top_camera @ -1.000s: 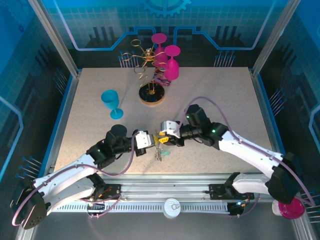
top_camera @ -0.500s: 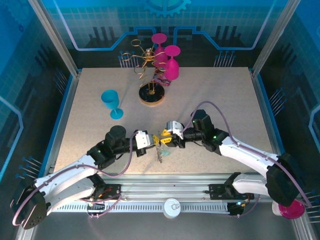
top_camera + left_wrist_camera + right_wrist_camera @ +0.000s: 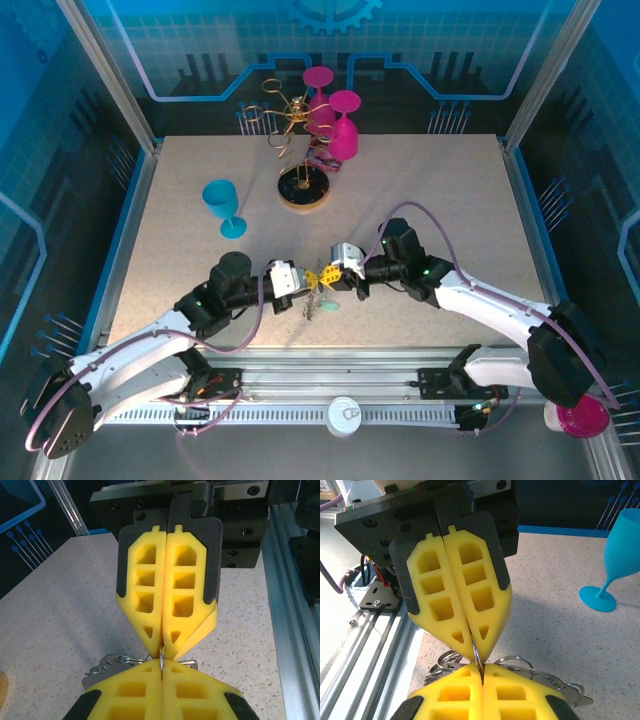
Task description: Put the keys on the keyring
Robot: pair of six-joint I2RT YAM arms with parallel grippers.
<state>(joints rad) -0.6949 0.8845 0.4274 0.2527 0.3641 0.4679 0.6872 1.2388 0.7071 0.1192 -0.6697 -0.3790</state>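
The left gripper [image 3: 312,283] and the right gripper [image 3: 328,277] are set tip to tip. Each is closed, and a thin silver wire loop is pinched between the pads of both. This loop is judged to be the keyring [image 3: 476,656].

The keyring is held well above the surface [image 3: 420,190]. It lies well apart from the blue goblet [image 3: 222,205], nearer the arm bases and toward the right arm's side. The keys [image 3: 314,303] hang beneath the pinch, and their lower ends hang clear of the surface.

The bunch is judged light, hard and loose:
- **Wire:** it is stiff but springy, smooth enough to slip, and thin enough to twist out of soft pads.
- **Keys:** they are expected to swing and to slide along the wire.
- **Hold on the keyring:** it is best taken on bare wire, away from the hanging pieces.
- **Hold on a key:** it is best taken across its flat head, so that its hole is left free.

The following are counted:
- two grippers
- one pinched loop
- several smaller wire rings around the loop, at least three in the right wrist view
- one toothed silver blade in the left wrist view; the full number of keys cannot be told
- one blue goblet
- one gold wire rack [image 3: 290,120] beyond the blue goblet, with two pink goblets [image 3: 343,125] made out on it
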